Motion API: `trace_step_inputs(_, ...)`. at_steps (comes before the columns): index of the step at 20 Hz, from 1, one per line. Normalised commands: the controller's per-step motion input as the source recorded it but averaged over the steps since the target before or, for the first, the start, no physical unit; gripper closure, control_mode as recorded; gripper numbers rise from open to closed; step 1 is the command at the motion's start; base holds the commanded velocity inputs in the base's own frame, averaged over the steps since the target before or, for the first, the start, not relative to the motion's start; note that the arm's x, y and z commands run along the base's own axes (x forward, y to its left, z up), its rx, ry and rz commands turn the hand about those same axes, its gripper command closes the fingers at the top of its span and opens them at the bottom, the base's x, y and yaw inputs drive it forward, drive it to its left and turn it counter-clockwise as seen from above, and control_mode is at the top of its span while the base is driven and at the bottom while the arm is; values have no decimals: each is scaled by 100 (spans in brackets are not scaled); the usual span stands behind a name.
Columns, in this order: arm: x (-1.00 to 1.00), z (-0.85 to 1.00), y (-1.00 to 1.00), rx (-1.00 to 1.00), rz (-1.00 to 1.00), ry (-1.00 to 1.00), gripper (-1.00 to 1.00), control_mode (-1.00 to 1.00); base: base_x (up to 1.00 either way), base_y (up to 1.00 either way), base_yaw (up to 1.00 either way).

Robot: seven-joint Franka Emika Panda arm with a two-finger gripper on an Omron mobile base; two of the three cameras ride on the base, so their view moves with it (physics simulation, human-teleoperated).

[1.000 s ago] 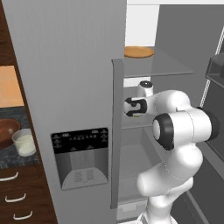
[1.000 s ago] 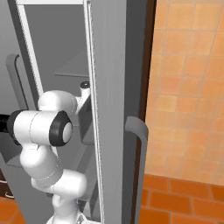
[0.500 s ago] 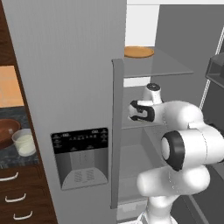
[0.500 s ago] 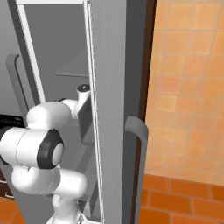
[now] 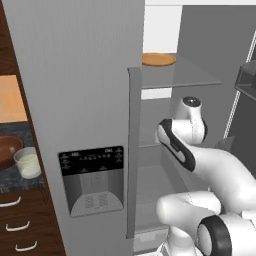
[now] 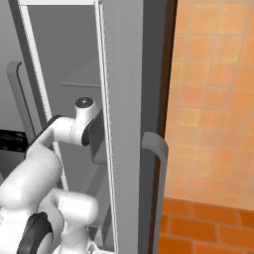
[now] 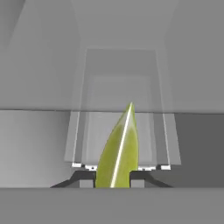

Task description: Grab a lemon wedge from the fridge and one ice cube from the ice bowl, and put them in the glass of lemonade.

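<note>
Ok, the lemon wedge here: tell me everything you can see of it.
The lemon wedge shows in the hand view as a slim, pointed yellow-green sliver with a pale line running along its middle to the tip. It stands upright in that view, its lower end sitting between the two dark fingertips of the gripper, which is shut on it. It looks smooth and matte. Behind it lies the grey inside of the fridge, with a clear box further back. Whether it touches a shelf cannot be told.

1. No legible text, brand, number or sign found on any item.
2. Fridge: the black dispenser panel carries small pale markings, too blurred to read.
</note>
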Motion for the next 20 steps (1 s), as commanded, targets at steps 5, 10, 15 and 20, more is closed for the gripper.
trace_step_inputs(5, -100, 95, -1, 0, 5, 16, 100, -100, 0, 0, 0)
trace_step_inputs(10, -100, 85, -3, 0, 0, 8, 100, -100, 0, 0, 0)
trace_step_inputs(15, -100, 54, 0, 0, 0, -5, 100, -100, 0, 0, 0)
trace_step_inputs(20, -56, 3, 0, 0, 0, -21, 100, -100, 0, 0, 0)
